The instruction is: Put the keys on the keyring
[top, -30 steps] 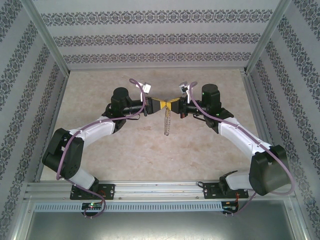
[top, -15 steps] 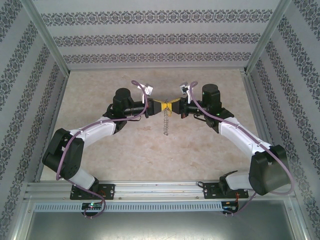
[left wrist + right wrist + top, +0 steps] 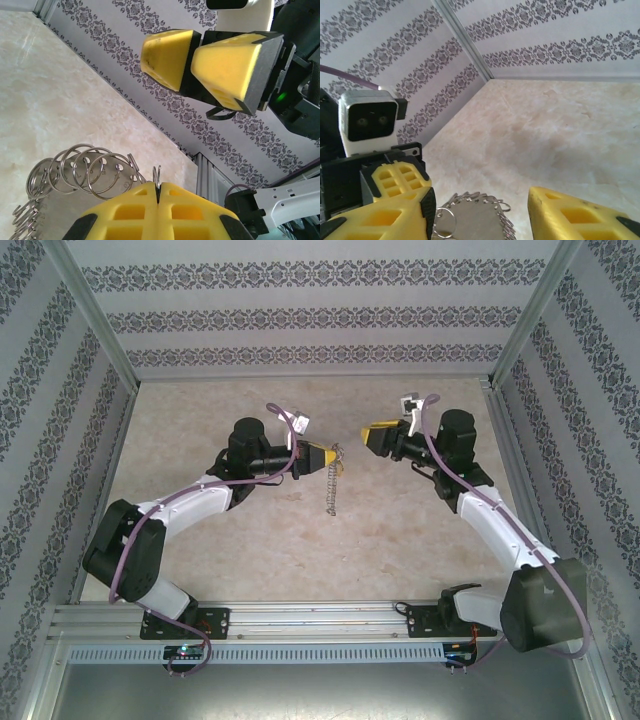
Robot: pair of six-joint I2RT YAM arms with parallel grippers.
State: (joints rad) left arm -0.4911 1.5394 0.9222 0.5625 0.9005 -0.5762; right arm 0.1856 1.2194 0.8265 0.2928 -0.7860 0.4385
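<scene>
Keyring (image 3: 335, 483) in left end effector (image 3: 326, 457) — right end effector (image 3: 372, 435) agape

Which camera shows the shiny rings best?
Left wrist view: the grey metal coiled keyring is close, loops distinct. Top view shows a tiny dangling strand; right wrist view, a bunch at its bottom edge.

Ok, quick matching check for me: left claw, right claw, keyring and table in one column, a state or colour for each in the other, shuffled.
Things:
1. left claw
2. right claw
3. keyring
4. table

States:
A. open, holding nothing
B. pale beige, marbled
C. shut on a ring
D. dangling from a claw

Pairs: 1-C, 2-A, 3-D, 4-B
</scene>
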